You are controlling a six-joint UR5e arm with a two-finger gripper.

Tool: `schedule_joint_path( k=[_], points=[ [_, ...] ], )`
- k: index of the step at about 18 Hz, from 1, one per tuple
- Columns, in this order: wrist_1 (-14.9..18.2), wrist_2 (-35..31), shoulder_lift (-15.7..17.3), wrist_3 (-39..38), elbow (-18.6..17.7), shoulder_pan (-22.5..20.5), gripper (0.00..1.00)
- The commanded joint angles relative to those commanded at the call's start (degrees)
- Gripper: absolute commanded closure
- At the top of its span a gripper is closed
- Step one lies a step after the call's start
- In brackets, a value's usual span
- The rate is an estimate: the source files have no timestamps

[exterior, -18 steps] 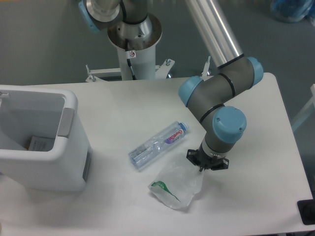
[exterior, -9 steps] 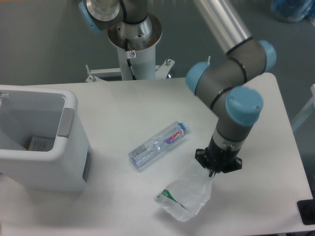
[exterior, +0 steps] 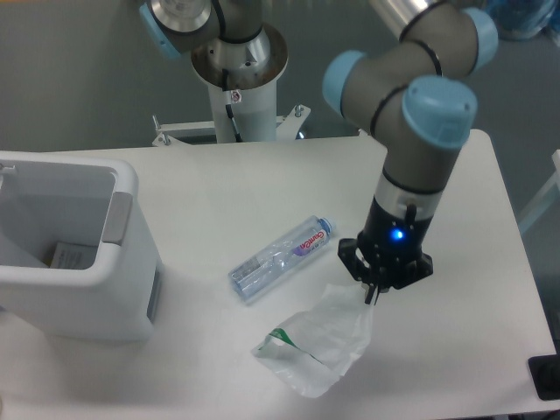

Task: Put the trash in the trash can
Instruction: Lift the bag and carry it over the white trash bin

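White and bare around its few objects, the tabletop stands on a grey floor, with the arm's pedestal base rising behind its far edge. At the left end sits the trash can, a boxy white bin with a thick rim and a grey panel on the side facing the middle; something pale lies at the bottom inside it. Near the centre the bottle lies on its side, blue cap toward the upper right, pink-red label just below the cap. The tool points down at a slant just right of the bottle's cap end, a blue light glowing on the wrist above it. Its fingers are pinched together on the upper right corner of the plastic bag, which trails from the fingertips down and to the left, its green-printed end nearest the front edge. The bag hangs in the air and the bottle lies on the table, both well away from the bin.
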State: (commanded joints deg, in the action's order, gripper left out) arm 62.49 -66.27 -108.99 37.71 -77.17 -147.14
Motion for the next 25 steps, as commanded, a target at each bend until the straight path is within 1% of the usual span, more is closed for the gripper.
schedule_joint_path(
  k=[3,10,12,15,17,18,20,25],
  points=[
    [0.00,2.19,2.20,-1.85,0.00,1.76,1.00],
    [0.17,14.93,9.23,-6.16,-0.09,2.12,1.00],
    [0.70,16.26,10.99,-7.12,-0.61,2.99,1.00],
    [0.97,16.35,12.40,-7.83,-1.40,6.50,1.00],
    [1.58,16.18,13.10,-8.62,-1.93,10.27,1.00],
    [1.93,16.18,13.71,-8.80,-2.89,11.16,1.00],
    [2.02,16.18,16.17,-8.80,-5.09,11.96,1.00],
    [1.76,15.83,21.09,-8.01,-12.64,12.75,1.00]
  ],
)
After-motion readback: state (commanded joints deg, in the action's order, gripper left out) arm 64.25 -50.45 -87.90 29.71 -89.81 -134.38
